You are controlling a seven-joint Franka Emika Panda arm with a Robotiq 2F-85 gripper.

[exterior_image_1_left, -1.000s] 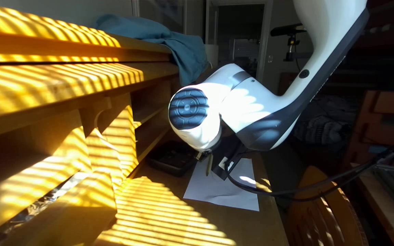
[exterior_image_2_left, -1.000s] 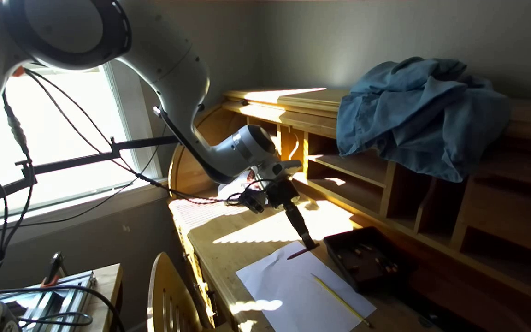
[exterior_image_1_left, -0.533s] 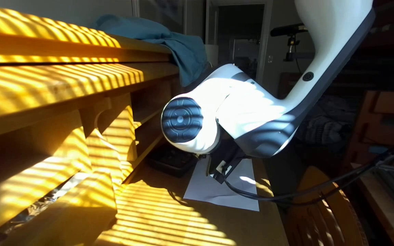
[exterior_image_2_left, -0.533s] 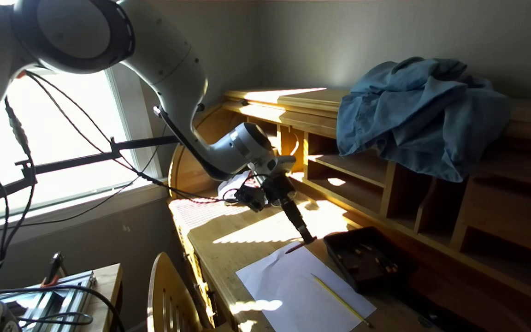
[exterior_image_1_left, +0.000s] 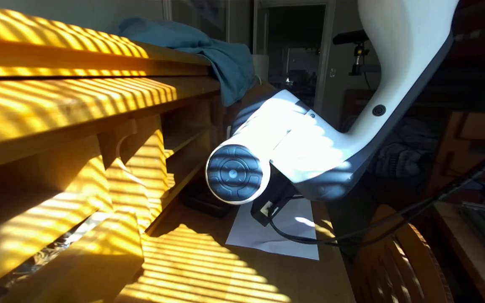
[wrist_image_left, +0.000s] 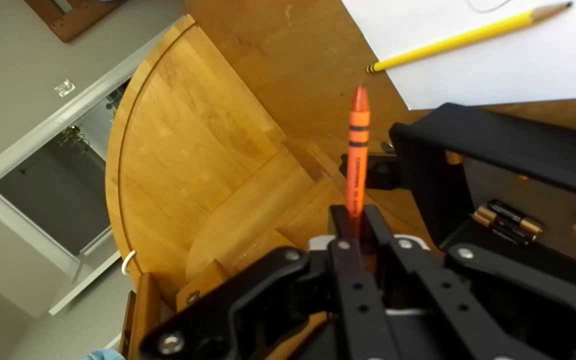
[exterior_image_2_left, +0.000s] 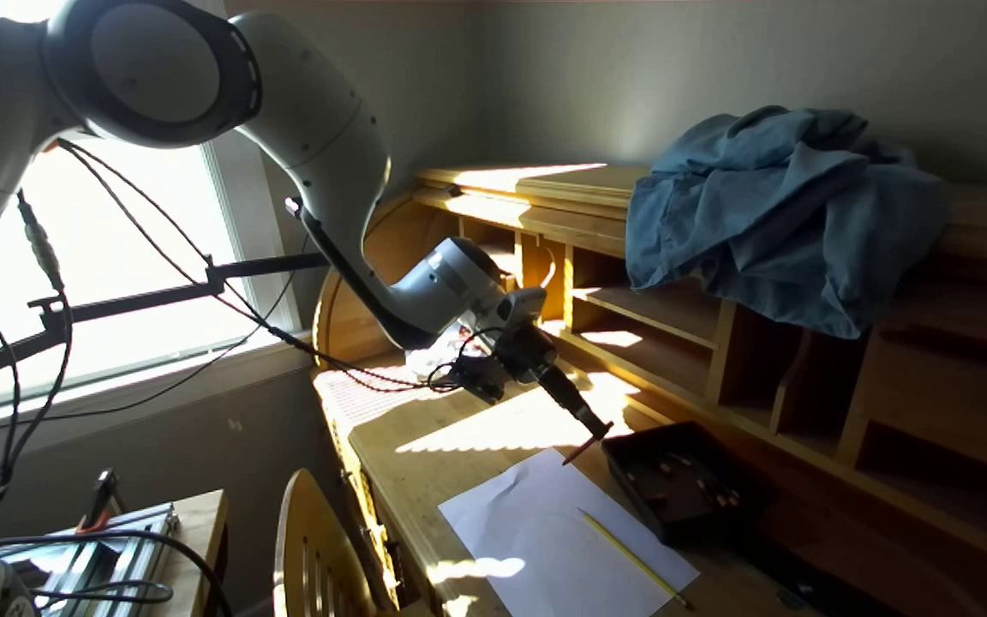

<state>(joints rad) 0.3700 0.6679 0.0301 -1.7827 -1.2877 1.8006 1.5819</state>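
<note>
Gripper [wrist_image_left: 355, 216]: jaws drawn narrow; clamped on the rear part of a crayon [wrist_image_left: 358, 160]
Crayon: orange, standing out beyond the fingertips with its tip away from them; dark bands on the wrapper; in an exterior view it slopes down from the grip — tip seen against the edge of the paper [exterior_image_2_left: 536, 531]
Arm [exterior_image_2_left: 314, 128]: white and grey; leaning down over the desk [exterior_image_2_left: 412, 484]; in an exterior view its round wrist cap [exterior_image_1_left: 234, 173] hides the fingertips
Box [wrist_image_left: 508, 137]: black, open-topped; on the desk just beside the gripper
Batteries [wrist_image_left: 515, 216]: copper-ended; loose in the box; a pair lying side by side
Pencil [wrist_image_left: 453, 43]: yellow; lying across the paper's edge — sharpened end on the sheet, banded end past it on the wood
Paper: white, spread on the desk near the box; thin grey lines on it
Desk: brown wood; cubbyholes [exterior_image_2_left: 648, 304] along the back; sunlight falling over it in stripes and patches
Chair [exterior_image_2_left: 295, 523]: wooden; close by the desk
Cloth [exterior_image_2_left: 776, 214]: blue, crumpled; hanging over the desk's top edge in both exterior views
Window [exterior_image_2_left: 176, 180]: bright, behind the arm
Doorway [exterior_image_1_left: 297, 59]: dark; well beyond the desk
</note>
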